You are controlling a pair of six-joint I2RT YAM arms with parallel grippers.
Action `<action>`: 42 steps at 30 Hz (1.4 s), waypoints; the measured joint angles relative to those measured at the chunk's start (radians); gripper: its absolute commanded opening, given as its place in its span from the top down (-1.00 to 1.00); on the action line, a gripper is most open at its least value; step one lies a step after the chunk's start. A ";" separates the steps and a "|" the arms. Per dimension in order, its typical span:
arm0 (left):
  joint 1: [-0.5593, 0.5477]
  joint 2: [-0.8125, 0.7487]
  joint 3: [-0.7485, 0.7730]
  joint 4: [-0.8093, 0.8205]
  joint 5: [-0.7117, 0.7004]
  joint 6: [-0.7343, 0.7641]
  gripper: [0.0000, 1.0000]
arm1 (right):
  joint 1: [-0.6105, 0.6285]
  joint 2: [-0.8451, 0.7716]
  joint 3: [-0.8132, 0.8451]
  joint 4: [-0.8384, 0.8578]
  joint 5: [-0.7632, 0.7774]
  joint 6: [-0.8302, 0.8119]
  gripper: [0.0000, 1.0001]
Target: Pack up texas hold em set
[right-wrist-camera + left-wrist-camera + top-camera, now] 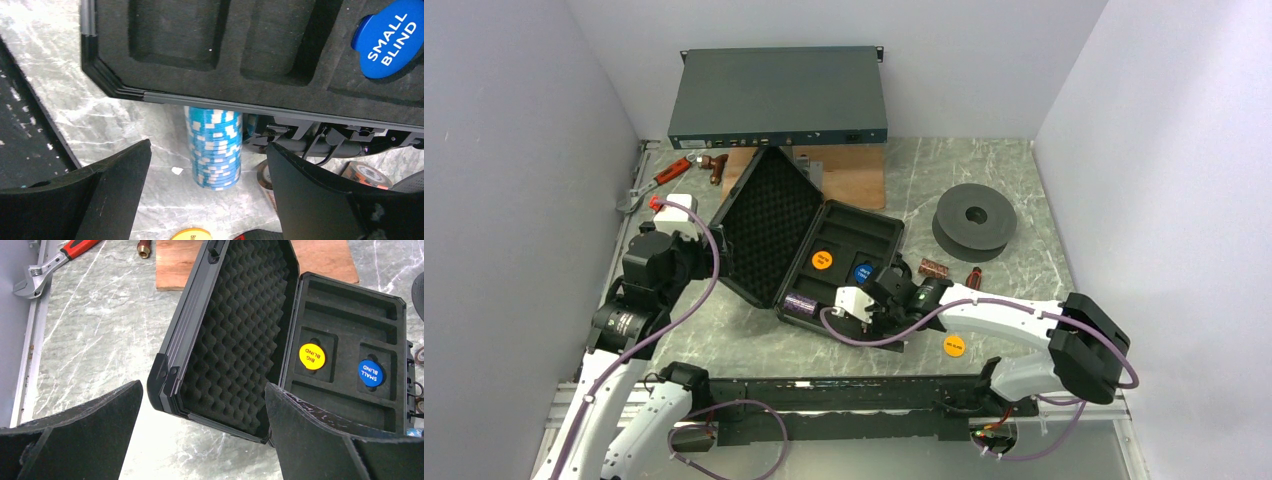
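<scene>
**Teal roll waits between open jaws, ready for the pinch**

Top view: the black hard case (pixel 809 245) with foam lining lies open on the grey marble table (pixel 754 340), its lid raised on the left side. A yellow-orange round disc (pixel 821 260) and a blue round disc (pixel 862 271) are already in their pockets. A purple chip roll (pixel 801 304) rests at the near edge of the case.

Left wrist view: the left gripper (pixel 202 387) is released, jaws spread wide and grasping nothing. The corner of the lid is below and between them.

Right wrist view: the right gripper (pixel 207 152) also has its jaws wide apart, with nothing grasped. The teal chip roll (pixel 214 147) is on the table between them, about centred and touching neither pad. Its far end is hidden under the rim of the case.

I judge the step in hand is picking up this roll. To do it well, the pads should go lower and meet the roll at its middle. They should close gently so no chip slips out. The roll should then be drawn clear of the rim before lifting
</scene>
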 measured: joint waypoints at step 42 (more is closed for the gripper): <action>0.000 0.005 0.000 0.000 0.007 0.000 -0.98 | 0.045 0.038 0.024 -0.048 -0.048 0.079 -0.43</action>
